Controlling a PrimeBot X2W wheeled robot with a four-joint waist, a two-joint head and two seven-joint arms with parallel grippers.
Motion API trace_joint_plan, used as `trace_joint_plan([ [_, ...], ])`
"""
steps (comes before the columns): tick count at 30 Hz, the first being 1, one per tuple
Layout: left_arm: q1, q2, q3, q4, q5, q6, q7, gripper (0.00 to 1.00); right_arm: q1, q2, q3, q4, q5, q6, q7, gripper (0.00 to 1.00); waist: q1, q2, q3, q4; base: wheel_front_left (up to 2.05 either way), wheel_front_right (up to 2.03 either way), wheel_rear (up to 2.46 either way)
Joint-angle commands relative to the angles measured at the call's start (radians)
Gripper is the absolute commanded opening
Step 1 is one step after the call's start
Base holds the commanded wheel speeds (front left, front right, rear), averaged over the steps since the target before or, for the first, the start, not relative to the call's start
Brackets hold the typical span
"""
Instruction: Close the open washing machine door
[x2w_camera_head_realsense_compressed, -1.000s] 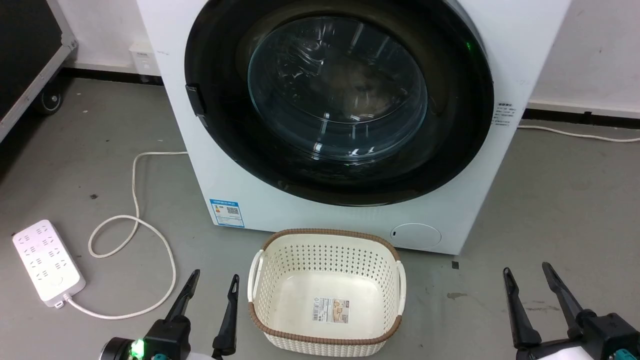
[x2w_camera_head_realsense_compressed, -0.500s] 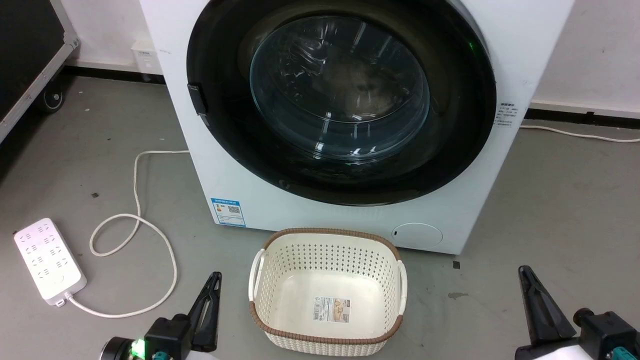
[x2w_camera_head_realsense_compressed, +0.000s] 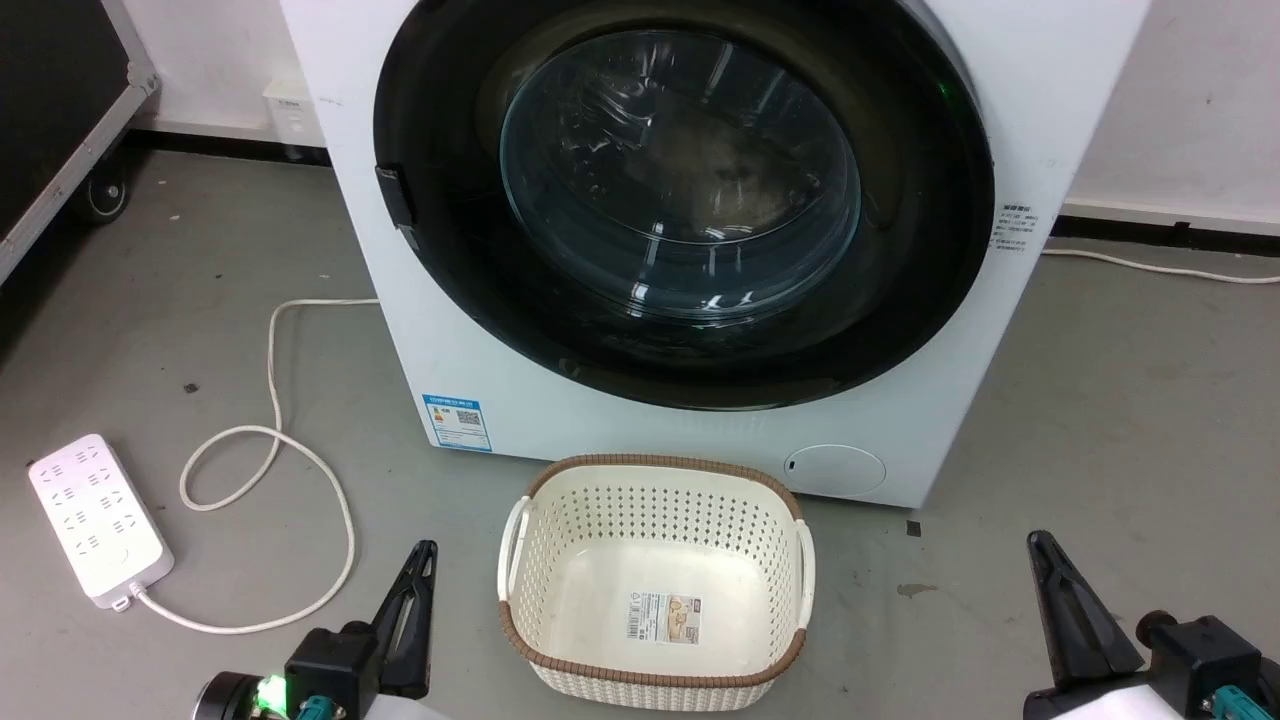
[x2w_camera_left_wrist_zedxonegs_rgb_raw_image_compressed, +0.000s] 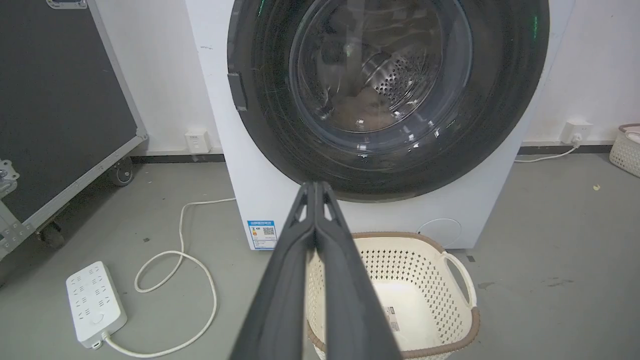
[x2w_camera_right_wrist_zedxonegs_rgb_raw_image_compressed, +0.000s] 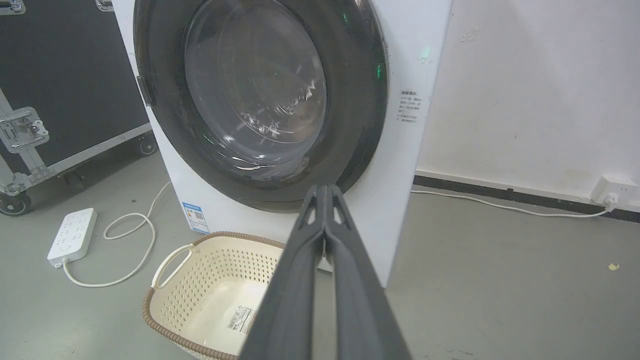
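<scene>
Flanking one basket (x2w_camera_head_realsense_compressed: 655, 464) before one washing machine (x2w_camera_head_realsense_compressed: 560, 410), left gripper (x2w_camera_head_realsense_compressed: 426, 553) and right gripper (x2w_camera_head_realsense_compressed: 1041, 550) hang pressed together.

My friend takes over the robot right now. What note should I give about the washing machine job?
Left gripper: shut, holding nothing, low beside the cream perforated basket.
Right gripper: shut, holding nothing, low over the grey floor.
Large round black door with the clear glass bowl window: lies flush on the big white washing machine.
Done: door looks closed; neither gripper touches it.
To do: perhaps only check the latch; the pictures cannot show whether it caught.
</scene>
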Motion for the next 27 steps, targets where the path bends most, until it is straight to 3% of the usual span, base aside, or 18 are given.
trace_joint_plan([
  [1,-0.009,-0.004,0.004,-0.005,0.005,0.004,0.005,0.0,-0.012,0.001,0.002,-0.007,-0.006,0.0,0.005,0.0,-0.0001,0.0,0.0,0.0,0.0,0.0,0.0],
  [27,-0.02,-0.018,0.028,-0.028,0.02,0.012,0.058,0.0,-0.028,0.002,0.02,-0.022,-0.016,0.0,0.058,0.0,-0.0001,0.0,0.004,0.003,0.0,0.0,0.0],
])
